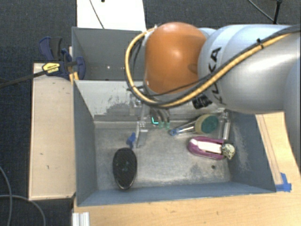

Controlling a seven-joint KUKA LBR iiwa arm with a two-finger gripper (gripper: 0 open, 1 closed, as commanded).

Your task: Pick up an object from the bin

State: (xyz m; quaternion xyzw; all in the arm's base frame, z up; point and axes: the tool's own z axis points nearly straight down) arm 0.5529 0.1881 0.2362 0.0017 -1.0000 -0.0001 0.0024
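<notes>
Now, a status note: gripper (143, 129) sits low over the bin (84, 140) floor, near the back wall and left of centre, under the orange wrist cover (171, 55). I cannot tell from this angle whether it is released or clenched, because the cover and cables hide most of it. Nothing is visibly held.

Nearest thing is a small blue piece (131, 139), on the floor just beside the gripper, on its left. I judge this the likely target, unconfirmed. A black oval thing (124, 167) lies toward the front-left, apart from the gripper. To the right are a teal-headed tool (207, 124) with a blue handle, a purple-and-white thing (206, 147), and a small beige lump (229, 150) at its right end.

Risks:
- The blue piece is small and low on bare metal, so a grasp could skate over it or nudge it away.
- The gripper is close to the back wall, and pushing further down or back could scrape the bin.
- The blue handle's end lies just right of the gripper and could get dragged along.
- My sight of the gripper is poor, so a miss may go unnoticed.
</notes>
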